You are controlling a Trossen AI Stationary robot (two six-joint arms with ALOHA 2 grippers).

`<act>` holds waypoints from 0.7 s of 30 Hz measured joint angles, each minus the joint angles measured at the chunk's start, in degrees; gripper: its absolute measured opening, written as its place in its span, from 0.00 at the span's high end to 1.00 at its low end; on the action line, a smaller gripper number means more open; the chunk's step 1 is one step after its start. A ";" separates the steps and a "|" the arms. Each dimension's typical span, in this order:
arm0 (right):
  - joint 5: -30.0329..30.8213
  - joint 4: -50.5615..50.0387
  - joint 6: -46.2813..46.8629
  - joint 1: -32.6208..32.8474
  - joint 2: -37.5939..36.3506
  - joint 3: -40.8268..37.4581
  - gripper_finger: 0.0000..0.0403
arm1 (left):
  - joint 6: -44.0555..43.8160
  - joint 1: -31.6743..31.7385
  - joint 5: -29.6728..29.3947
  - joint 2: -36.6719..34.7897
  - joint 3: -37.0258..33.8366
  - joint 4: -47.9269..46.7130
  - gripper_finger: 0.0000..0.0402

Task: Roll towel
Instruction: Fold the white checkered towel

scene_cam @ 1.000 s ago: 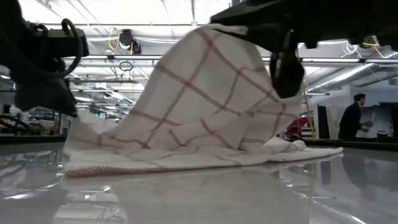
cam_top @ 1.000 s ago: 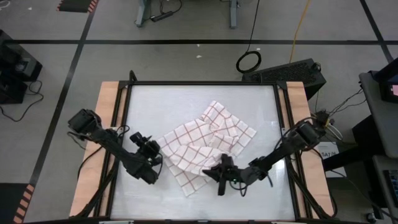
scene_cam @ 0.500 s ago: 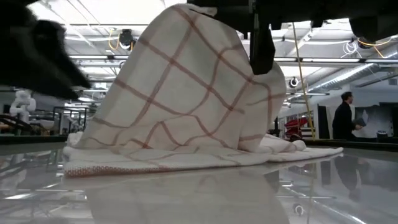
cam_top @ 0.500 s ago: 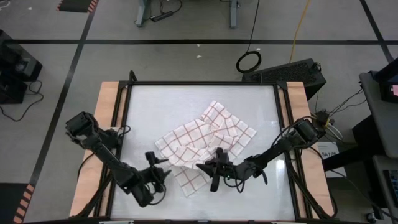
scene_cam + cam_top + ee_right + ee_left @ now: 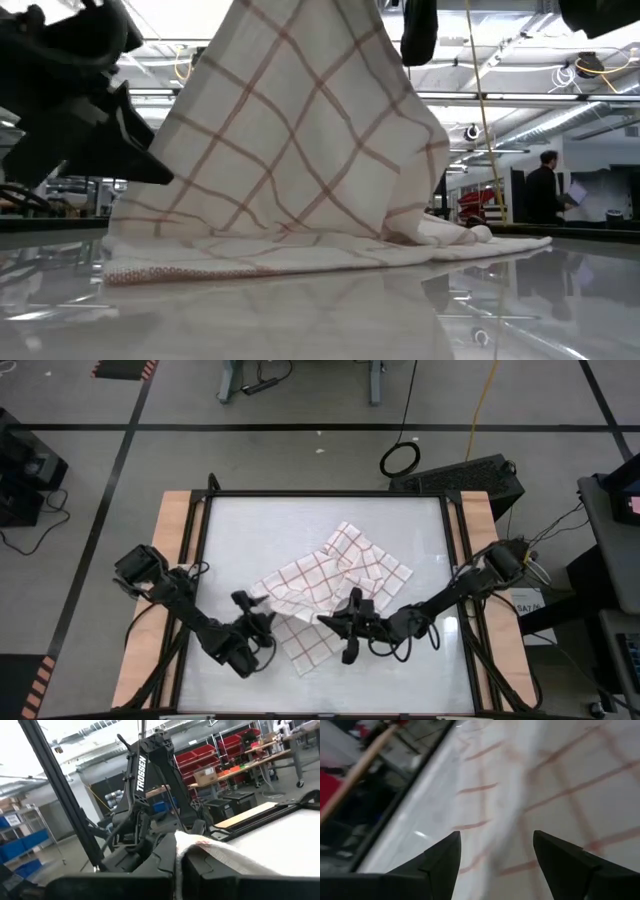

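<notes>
Right pincer (image 5: pixel 343 628) is pinching the towel (image 5: pixel 330 582) shut-fingered, lifting a fold above the surface (image 5: pixel 400 525) while the rest is lying beyond it. Left pincer (image 5: pixel 250 616) is hovering wide-fingered and empty, just beside the towel's edge.

Left gripper (image 5: pixel 252 622) jaws apart, right gripper (image 5: pixel 342 623) apparently clamped

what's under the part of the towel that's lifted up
The right gripper holds the towel raised like a tent. Under it, only folded towel on the table shows; the inside is hidden.
</notes>
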 joint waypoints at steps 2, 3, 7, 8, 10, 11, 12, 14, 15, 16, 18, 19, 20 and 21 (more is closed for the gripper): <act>0.00 -1.42 -0.14 0.06 -1.00 0.00 1.00 | -4.42 -0.65 -1.46 0.00 -0.01 -5.53 0.39; 0.02 -2.10 -0.26 0.06 -1.40 0.00 1.00 | -6.26 -0.87 -2.02 0.00 -0.01 -7.75 0.40; 0.01 -3.18 -0.38 0.06 -1.83 0.00 1.00 | -9.64 -0.90 -1.53 -0.07 -0.01 -13.19 0.53; 0.02 -3.30 -0.38 0.06 -1.83 0.00 1.00 | -9.64 -0.90 -1.06 -0.07 -0.01 -13.40 0.58; 0.02 -3.28 -0.38 0.06 -1.85 0.00 1.00 | -9.63 -0.95 -0.81 -0.07 -0.01 -13.42 0.69; 0.00 -3.29 -0.38 0.06 -1.86 0.00 1.00 | -9.62 -0.97 -0.70 -0.07 -0.01 -13.43 0.75; 0.00 -3.32 -0.38 0.06 -1.86 0.00 1.00 | -9.63 -0.95 -0.46 -0.07 -0.01 -13.59 0.81; 0.00 -3.32 -0.38 0.06 -1.86 0.00 1.00 | -9.66 -0.93 0.06 -0.09 -0.01 -14.61 0.92; 0.00 -3.30 -0.38 0.06 -1.86 0.00 1.00 | -9.77 -0.93 0.03 -0.09 -0.01 -15.32 0.96; -0.04 -3.30 -0.38 0.06 -1.86 0.00 1.00 | -10.40 -0.95 -0.22 -0.11 -0.01 -16.20 0.98; -0.99 -3.32 -0.34 0.06 -1.86 0.00 1.00 | -12.69 -0.92 -1.49 -0.37 -0.01 -20.05 0.98; -1.42 -3.30 -0.11 0.06 -1.86 0.00 1.00 | -14.68 -0.75 -2.15 -0.73 -0.01 -22.94 0.98; -1.46 -3.31 0.11 0.06 -1.86 0.00 1.00 | -17.12 -0.49 -2.64 -1.24 -0.01 -26.62 0.98; -1.46 -3.32 0.15 0.06 -1.86 0.00 1.00 | -20.13 -0.25 -2.81 -1.85 -0.01 -30.32 0.99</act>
